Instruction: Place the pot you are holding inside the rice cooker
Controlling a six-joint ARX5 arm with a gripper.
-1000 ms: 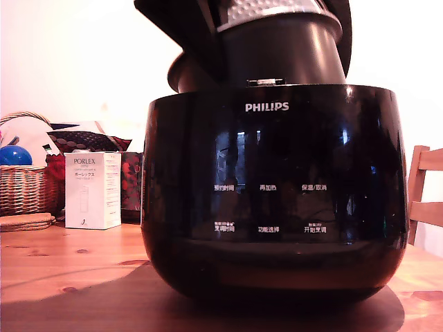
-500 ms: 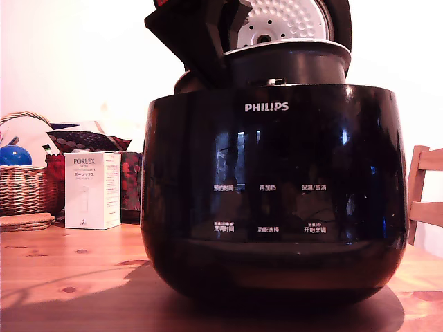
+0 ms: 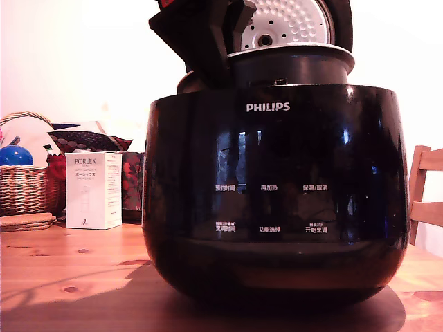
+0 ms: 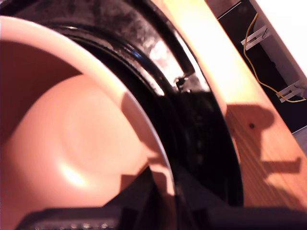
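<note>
pot (image 3: 291,66) barely lower | claw (image 4: 163,191) on rim | wrist: pale interior

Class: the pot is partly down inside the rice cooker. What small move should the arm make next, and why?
Probably lower a little further: the pot's flared rim sits above the rice cooker's top edge, and the gripper grips it.

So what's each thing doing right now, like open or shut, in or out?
Cooker: lid open, standing up behind.
Pot: partly down in the cooker, rim above the cooker's top, tilted a bit, empty inside.
Hand: shut on the pot's rim, on the exterior view's left.
Box: upright on the table, closed.
Basket: upright, blue ball inside.
</note>
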